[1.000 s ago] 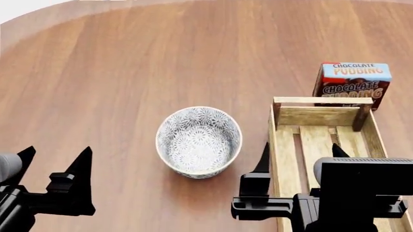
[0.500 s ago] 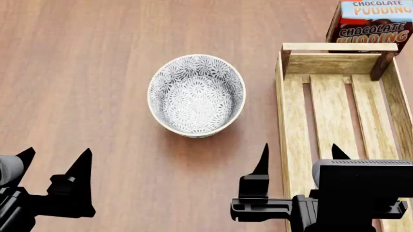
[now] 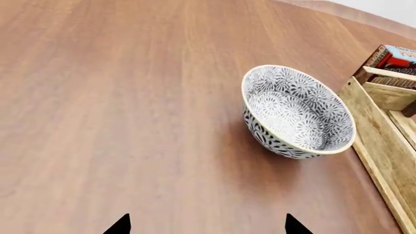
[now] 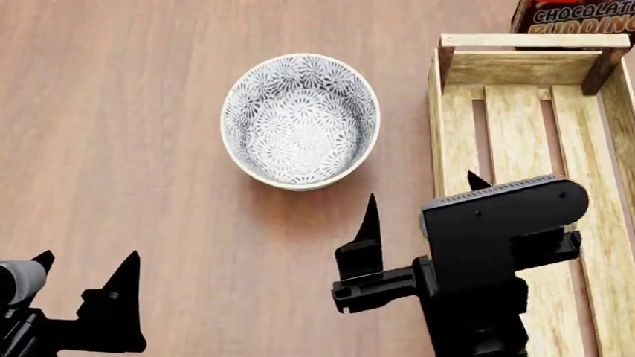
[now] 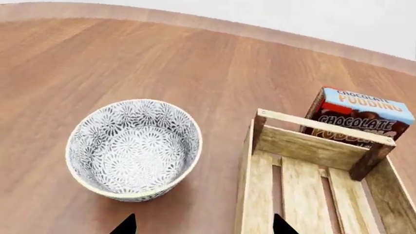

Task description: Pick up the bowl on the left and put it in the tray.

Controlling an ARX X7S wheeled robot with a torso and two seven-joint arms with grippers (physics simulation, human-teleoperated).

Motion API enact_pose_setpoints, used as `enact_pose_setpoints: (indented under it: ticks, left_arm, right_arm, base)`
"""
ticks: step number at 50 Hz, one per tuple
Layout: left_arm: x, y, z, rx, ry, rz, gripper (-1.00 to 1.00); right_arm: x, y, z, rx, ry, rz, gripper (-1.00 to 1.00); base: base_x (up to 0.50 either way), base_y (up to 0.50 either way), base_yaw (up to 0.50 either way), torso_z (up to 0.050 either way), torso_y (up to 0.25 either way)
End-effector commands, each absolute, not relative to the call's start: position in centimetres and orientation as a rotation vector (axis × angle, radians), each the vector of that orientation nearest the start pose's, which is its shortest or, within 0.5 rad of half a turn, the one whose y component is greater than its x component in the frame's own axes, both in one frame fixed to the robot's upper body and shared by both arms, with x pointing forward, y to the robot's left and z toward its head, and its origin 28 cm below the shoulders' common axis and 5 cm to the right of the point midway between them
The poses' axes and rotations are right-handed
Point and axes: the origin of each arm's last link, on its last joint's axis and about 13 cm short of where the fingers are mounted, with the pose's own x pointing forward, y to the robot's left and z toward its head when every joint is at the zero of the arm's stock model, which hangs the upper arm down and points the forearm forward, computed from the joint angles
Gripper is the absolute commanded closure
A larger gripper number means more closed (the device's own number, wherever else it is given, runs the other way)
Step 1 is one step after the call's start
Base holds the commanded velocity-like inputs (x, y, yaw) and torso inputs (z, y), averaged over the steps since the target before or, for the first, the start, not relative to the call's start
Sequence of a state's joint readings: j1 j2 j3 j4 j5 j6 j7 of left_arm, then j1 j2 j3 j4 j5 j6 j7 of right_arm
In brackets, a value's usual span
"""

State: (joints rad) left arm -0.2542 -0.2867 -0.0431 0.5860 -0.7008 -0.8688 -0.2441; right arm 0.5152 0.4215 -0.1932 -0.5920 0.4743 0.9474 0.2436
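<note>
Item one, your bowl (image 4: 300, 120): small, round, glazed ceramic, dense grey-blue floral print inside and out, cream rim. It sits upright on the wooden table (image 4: 129, 134) (warm brown, fine straight grain), just left of the tray and apart from it.

Item two, your tray (image 4: 451, 141): long light-wood crate, low plank sides, darker corner posts, slatted floor with gaps.

Item three, a chocolate pudding box (image 5: 361, 116): printed card, rectangular, standing behind the tray's far end.

Your left gripper (image 4: 85, 275): black pointed fingers spread apart, holding nothing, near and left of the bowl. Your right gripper (image 4: 421, 201): fingers likewise apart, empty, straddling the tray's left wall.
</note>
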Motion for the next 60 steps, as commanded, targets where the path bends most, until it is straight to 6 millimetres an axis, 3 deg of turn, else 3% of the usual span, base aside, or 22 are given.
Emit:
enact_pose_setpoints:
  ticks: [1,11,22,33,59,60]
  left_arm:
    - [22.0,22.9,12.7,-0.190,0.126,-0.150,-1.00]
    - [21.9,23.0,12.1,-0.179,0.142,-0.155,-1.00]
    - [21.9,23.0,12.1,-0.175,0.140,-0.160,-1.00]
    - [21.8,23.1,11.7,-0.179,0.153,-0.164,-1.00]
    - [22.1,23.4,10.9,-0.190,0.177,-0.154,-1.00]
    - [22.1,23.4,10.9,-0.190,0.177,-0.152,-1.00]
  right_arm:
    - [29.2,-11.8,19.8,-0.521,-0.088,0.244,-1.00]
    - [32.5,-11.3,19.9,-0.807,-0.025,0.422,-1.00]
    - [34.3,-10.7,20.1,-0.934,0.038,0.548,-1.00]
    - [36.5,-10.6,19.8,-1.049,0.064,0.560,-1.00]
    - [41.8,-9.9,16.3,-1.072,0.112,0.557,-1.00]
    - [41.8,-9.9,16.3,-1.068,0.112,0.554,1.00]
  base:
    - [0.00,0.00,0.00,0.000,0.000]
    - [0.00,0.00,0.00,0.000,0.000]
    - [0.00,0.00,0.00,0.000,0.000]
    - [0.00,0.00,0.00,0.000,0.000]
    - [0.00,0.00,0.00,0.000,0.000]
    - [0.00,0.00,0.00,0.000,0.000]
